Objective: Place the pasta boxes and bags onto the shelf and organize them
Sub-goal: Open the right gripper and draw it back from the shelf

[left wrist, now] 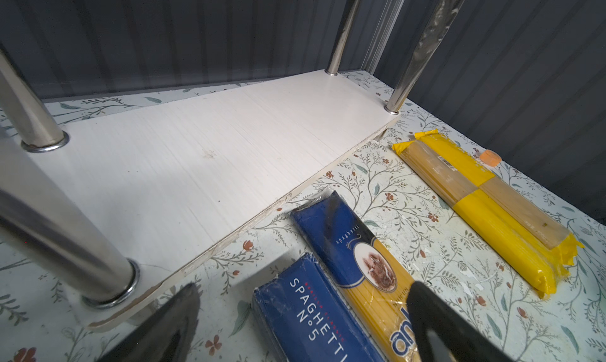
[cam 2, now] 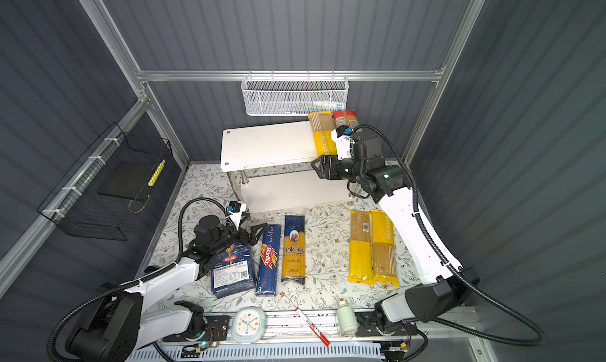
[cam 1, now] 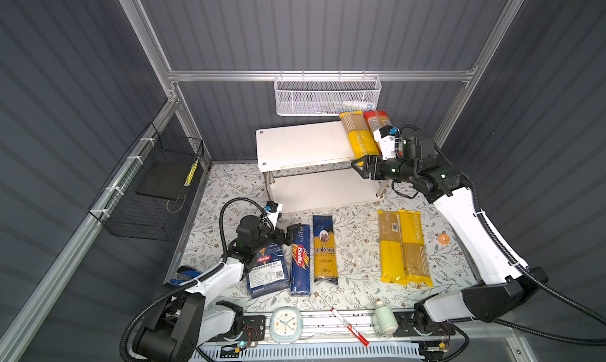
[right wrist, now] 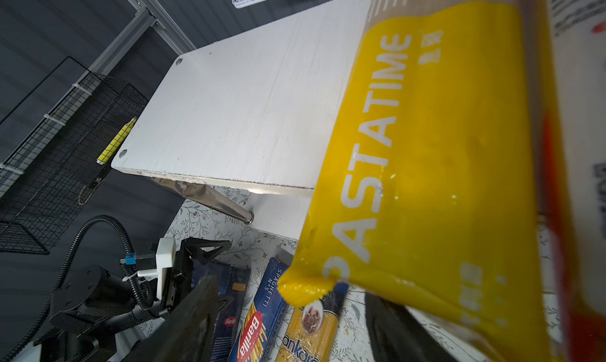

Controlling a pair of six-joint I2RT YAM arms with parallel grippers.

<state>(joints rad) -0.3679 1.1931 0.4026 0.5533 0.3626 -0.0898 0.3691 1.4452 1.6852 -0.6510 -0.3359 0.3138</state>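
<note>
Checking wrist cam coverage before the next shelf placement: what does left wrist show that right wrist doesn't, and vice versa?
Left wrist only: two yellow bags side by side on the table, with an orange disc next to them.
Right wrist only: the shelf's top board, a Pastatime bag lying on it with its end overhanging the front edge, and the black wire basket.
Both: the narrow Barilla box and the ankara bag side by side on the table, plus part of the bare lower board.

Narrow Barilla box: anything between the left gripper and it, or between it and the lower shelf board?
Nothing visible. The left gripper hangs open at the far end of the narrow Barilla box, and the lower shelf board beyond is bare.
</note>
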